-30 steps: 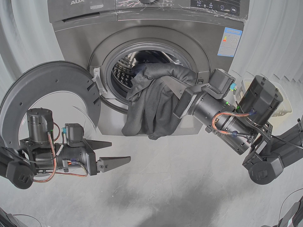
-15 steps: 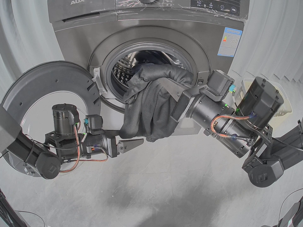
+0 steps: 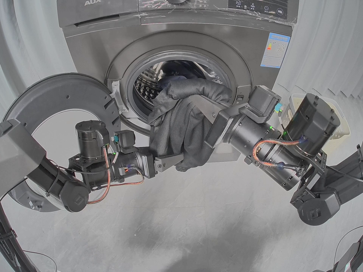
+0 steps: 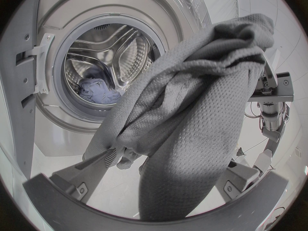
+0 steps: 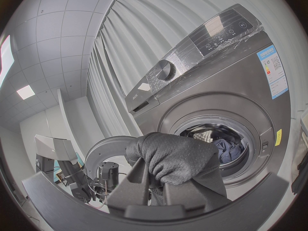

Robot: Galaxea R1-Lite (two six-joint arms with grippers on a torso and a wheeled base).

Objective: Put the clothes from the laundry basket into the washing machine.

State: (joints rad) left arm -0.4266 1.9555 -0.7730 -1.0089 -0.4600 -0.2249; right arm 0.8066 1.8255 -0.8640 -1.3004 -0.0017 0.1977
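**While washer [image 3: 94, 46] stands open: loading in hand**

Dark garment [image 3: 177, 121] drapes across the drum mouth, mostly outside, right gripper [image 5: 157, 180] clenched on it. Left gripper [image 4: 171, 161] spread around the hanging hem. Next: pinch hem, feed it all inward.

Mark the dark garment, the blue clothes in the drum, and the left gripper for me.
dark garment [image 3: 181, 131], head view, middle of the hanging fold.
blue clothes [image 4: 96, 92], left wrist view, centre of the bundle.
left gripper [image 4: 171, 159], left wrist view, midway between its fingertips.
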